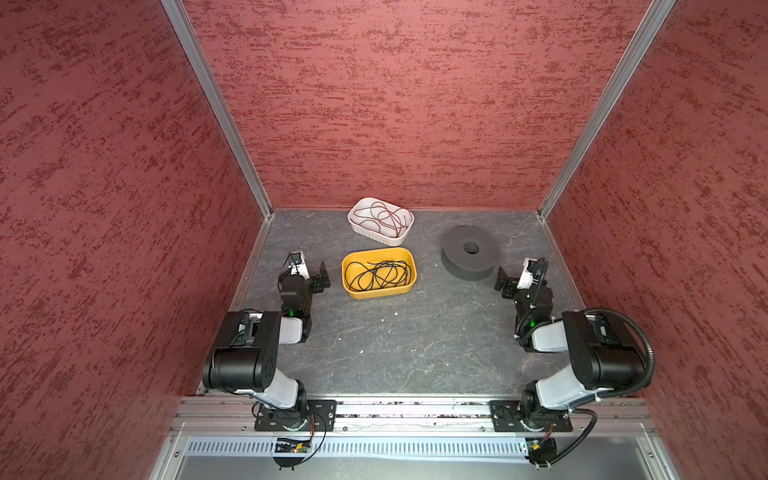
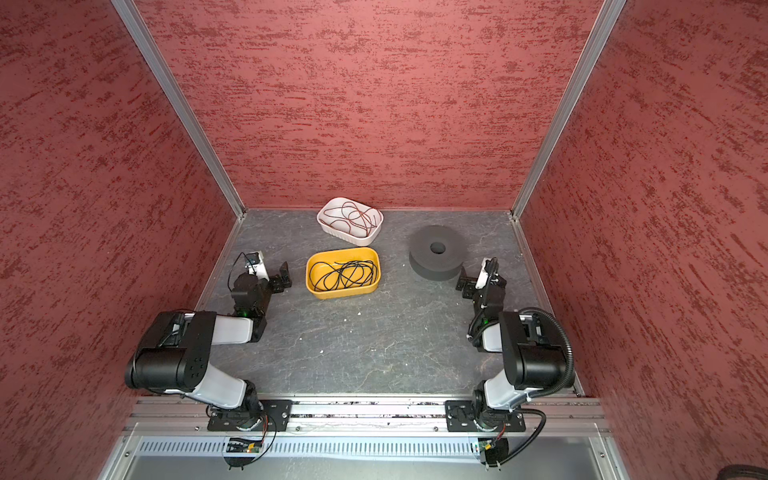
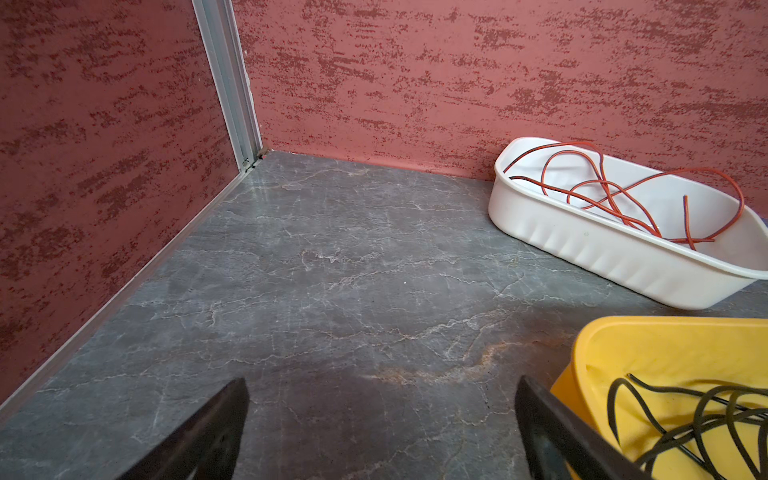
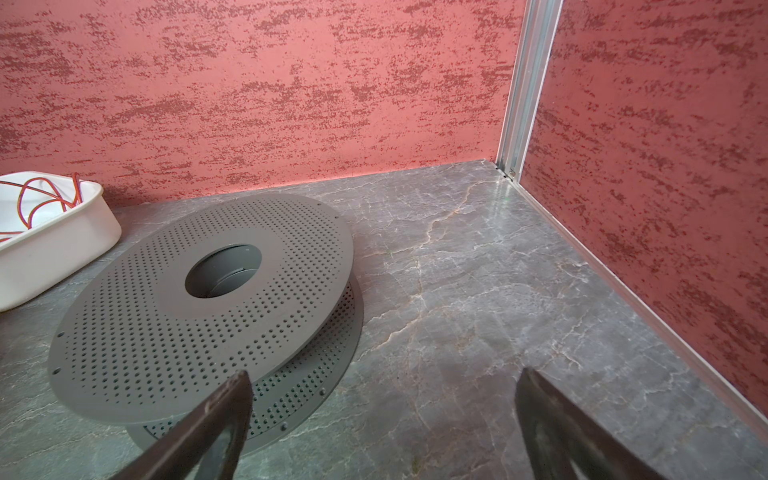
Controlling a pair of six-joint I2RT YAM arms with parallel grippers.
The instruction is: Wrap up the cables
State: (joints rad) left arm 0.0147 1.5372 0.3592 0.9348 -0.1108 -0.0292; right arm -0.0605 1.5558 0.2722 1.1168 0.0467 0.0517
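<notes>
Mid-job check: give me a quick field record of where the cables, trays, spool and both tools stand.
black cable: loose tangle inside the yellow tray, not wrapped
red cable: loose in the white tray, near the back wall
spool: lying flat on the table, right of the trays, no cable seen on it
left tool: open, empty, beside the yellow tray
right tool: open, empty, beside the spool
</notes>
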